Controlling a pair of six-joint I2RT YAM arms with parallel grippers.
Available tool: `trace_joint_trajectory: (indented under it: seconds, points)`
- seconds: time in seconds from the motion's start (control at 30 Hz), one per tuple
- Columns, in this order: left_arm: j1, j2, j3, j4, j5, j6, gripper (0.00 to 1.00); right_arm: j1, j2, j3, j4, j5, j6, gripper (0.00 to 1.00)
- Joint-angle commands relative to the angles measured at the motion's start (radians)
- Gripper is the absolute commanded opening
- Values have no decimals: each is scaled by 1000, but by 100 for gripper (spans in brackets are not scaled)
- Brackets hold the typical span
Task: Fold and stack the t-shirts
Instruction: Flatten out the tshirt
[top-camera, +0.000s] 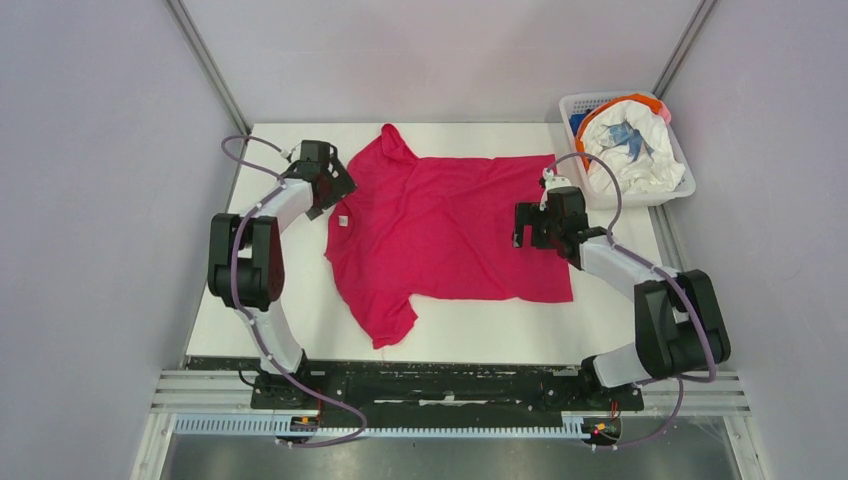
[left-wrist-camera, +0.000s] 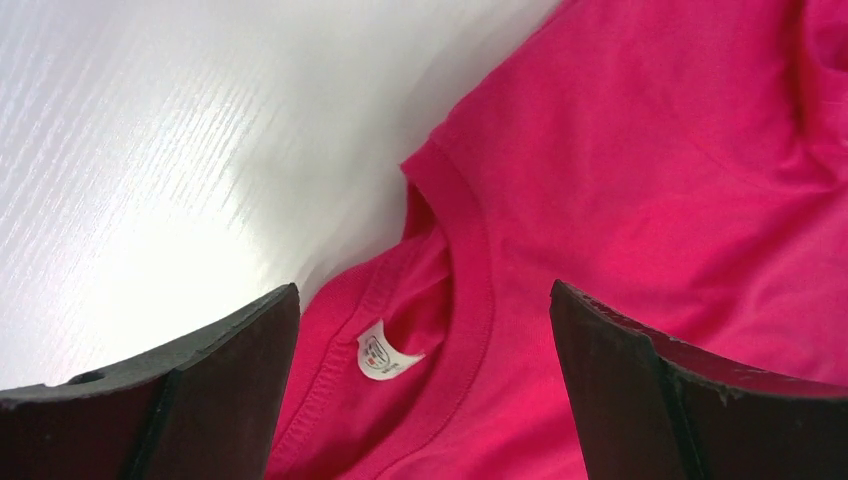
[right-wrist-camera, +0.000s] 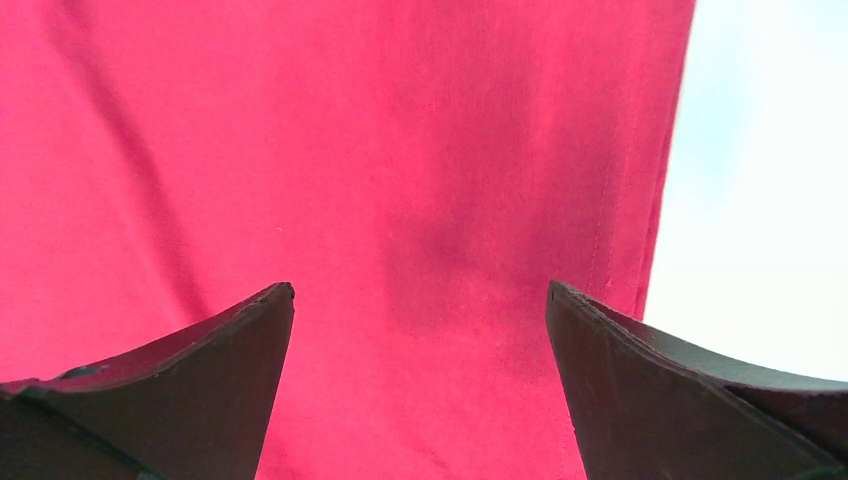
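Observation:
A magenta-red t-shirt (top-camera: 450, 225) lies spread flat on the white table (top-camera: 480, 325), neck to the left and hem to the right. Its white neck tag (left-wrist-camera: 378, 352) shows inside the collar. My left gripper (top-camera: 333, 190) is open and empty over the collar (left-wrist-camera: 470, 300), with the tag between its jaws (left-wrist-camera: 425, 288). My right gripper (top-camera: 527, 226) is open and empty over the shirt's body near the hem edge (right-wrist-camera: 665, 200); only red cloth lies between its jaws (right-wrist-camera: 420, 288). A white t-shirt with blue print (top-camera: 630, 145) lies in the basket with orange (top-camera: 651, 102) and blue (top-camera: 578, 123) cloth.
The white plastic basket (top-camera: 640, 200) stands at the back right corner of the table. Grey walls close in both sides and the back. Bare table shows to the left of the collar (left-wrist-camera: 150, 150) and to the right of the hem (right-wrist-camera: 760, 200).

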Motion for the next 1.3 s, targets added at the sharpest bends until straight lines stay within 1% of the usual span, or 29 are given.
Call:
trace_joint_trajectory:
  seconds: [0.0,0.1,0.2,0.23,0.3,0.37,0.43,0.5,0.57,0.63,0.73,0.83,0.9,1.07,1.17,1.2,1.27]
  points:
    - [-4,-122,11,-28,61,37,100,2,-131,-37,60,25,31,98]
    - [-29,-225,-93,-24,141,3,100,-4,-216,-101,40,92,90,98]
    - [-97,-337,-227,-26,184,-64,100,-15,-322,-190,32,117,138,98]
    - [-123,-369,-280,-24,210,-83,100,-20,-353,-214,27,108,149,98]
    - [-182,-448,-381,-5,211,-120,100,-25,-397,-255,8,70,151,98]
    - [-213,-510,-471,14,214,-134,100,-24,-421,-282,-12,-4,139,98]
    - [-218,-565,-546,36,199,-140,100,-25,-425,-301,-34,-82,137,98]
    - [-217,-597,-602,41,126,-141,100,-24,-423,-329,-42,-139,141,98]
    - [-213,-602,-637,41,73,-129,100,-25,-420,-358,-47,-160,150,98]
    - [-204,-585,-670,79,63,-123,100,-25,-419,-382,-61,-155,151,98]
    - [-172,-526,-681,115,74,-134,100,-24,-424,-398,-115,-97,137,98]
    - [-126,-473,-668,117,100,-140,100,-24,-446,-400,-169,-52,115,98]
    - [-110,-454,-659,106,91,-141,100,-24,-462,-397,-188,-33,108,98]
    - [-103,-464,-599,-43,18,-127,100,-25,-460,-361,-177,-5,108,98]
    - [-105,-501,-558,-136,42,-116,100,-24,-457,-326,-139,-20,118,98]
    - [-106,-521,-553,-171,50,-119,100,-24,-459,-316,-127,-59,122,98]
    - [-120,-582,-553,-228,56,-128,100,-25,-472,-304,-107,-86,121,98]
